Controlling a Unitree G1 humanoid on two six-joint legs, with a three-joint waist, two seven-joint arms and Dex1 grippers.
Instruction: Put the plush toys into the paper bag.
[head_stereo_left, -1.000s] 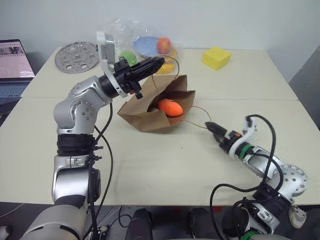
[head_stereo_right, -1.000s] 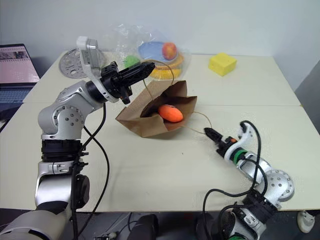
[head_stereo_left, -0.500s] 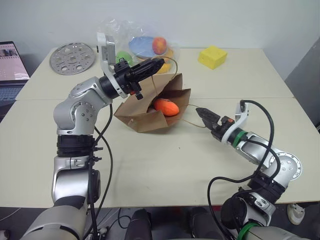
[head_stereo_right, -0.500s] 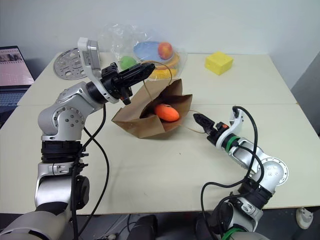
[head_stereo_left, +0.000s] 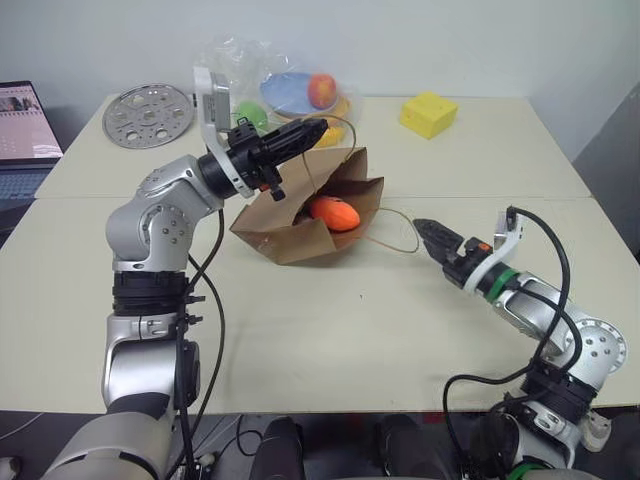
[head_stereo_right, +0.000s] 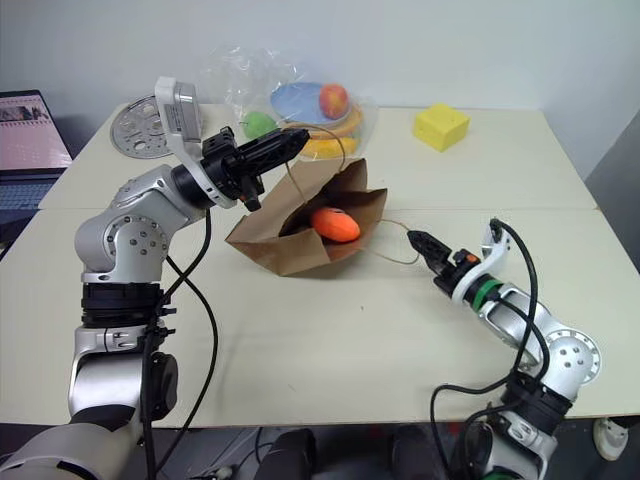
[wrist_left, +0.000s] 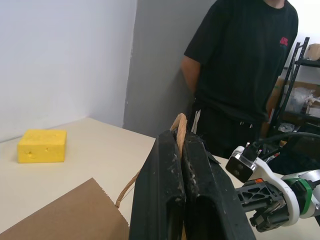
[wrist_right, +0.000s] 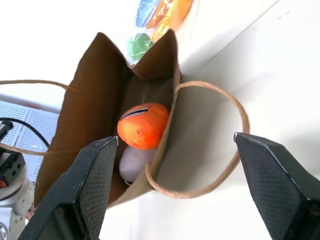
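Note:
The brown paper bag (head_stereo_left: 298, 228) lies tilted on the table with its mouth toward my right side. My left gripper (head_stereo_left: 318, 127) is shut on the bag's upper handle (wrist_left: 179, 126) and holds it up. Inside the bag are the plush toys: the orange carrot (head_stereo_left: 335, 213) and, under it, a white one (wrist_right: 134, 162). The lower handle loop (head_stereo_left: 396, 231) sticks out above the table. My right gripper (head_stereo_left: 422, 228) hovers just right of that loop and points at the bag's mouth. It is open, its fingers (wrist_right: 90, 185) spread wide with nothing held.
At the back of the table are a yellow block (head_stereo_left: 428, 113), a clear plastic bag of fruits (head_stereo_left: 290, 90) and a round metal disc (head_stereo_left: 150, 113). A laptop (head_stereo_left: 20, 115) sits at the far left. A person in black (wrist_left: 240, 65) stands beyond the table's right side.
My right gripper moved in toward the bag's loose handle, then drew back a little to the right, and its wrist rolled. The left gripper and the bag have stayed put.

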